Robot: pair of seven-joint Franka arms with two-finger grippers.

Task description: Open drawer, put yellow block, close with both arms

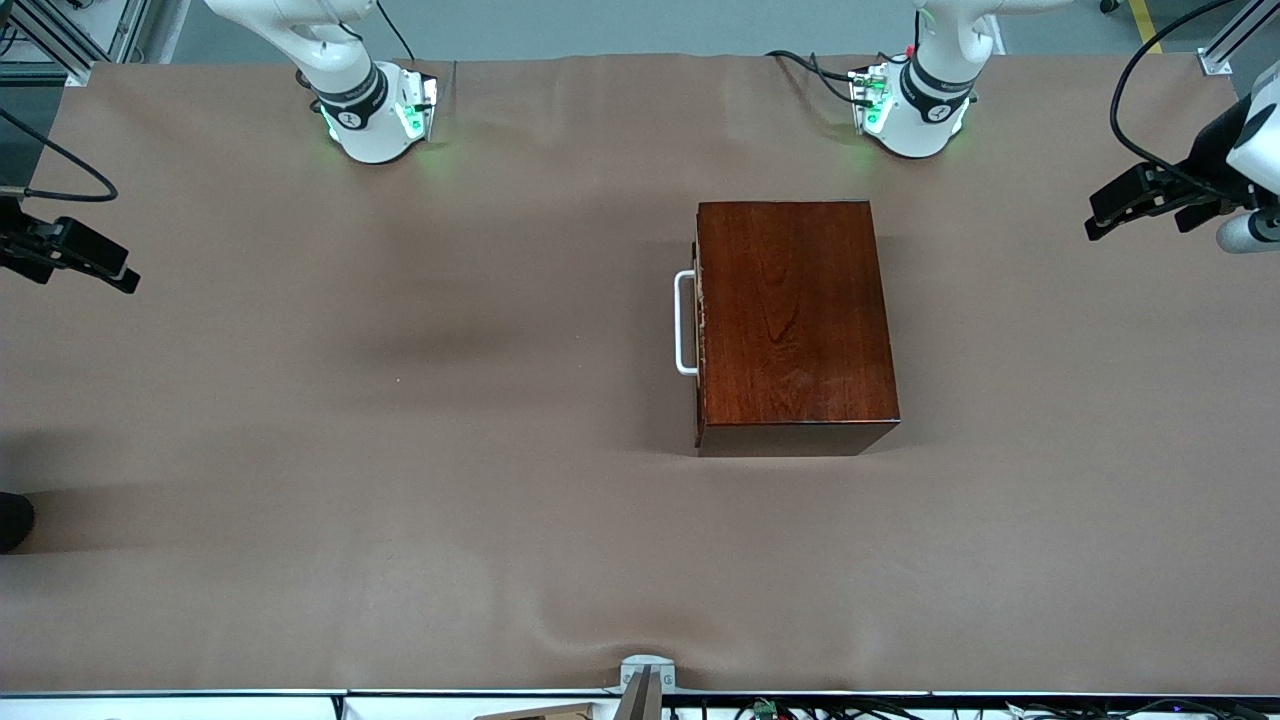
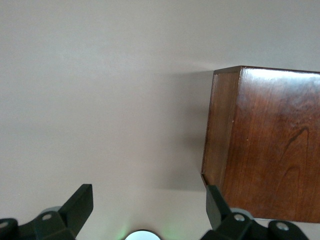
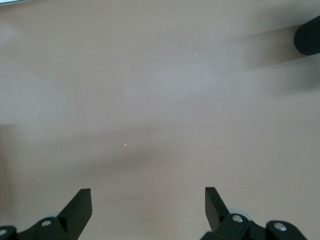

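Observation:
The dark reddish-brown wooden box (image 1: 790,310) stands mid-table, toward the left arm's end. Its drawer (image 1: 699,330) is pushed in, and the white bar handle (image 1: 685,322) faces the right arm's end. The yellow block is out of view. My left gripper (image 1: 1097,218) hangs open over the table's edge at the left arm's end. In the left wrist view, the left gripper (image 2: 149,200) is empty, with a corner of the box (image 2: 270,145) beside it. My right gripper (image 1: 122,278) hangs open at the right arm's end. In the right wrist view, the right gripper (image 3: 148,200) has only bare cloth under it.
Brown cloth (image 1: 400,450) covers the table, with soft wrinkles near the front edge. A metal clamp (image 1: 645,680) sits at the front edge's middle. A dark round object (image 1: 12,520) pokes in at the right arm's end, also seen as a dark round object (image 3: 307,35) from the right wrist.

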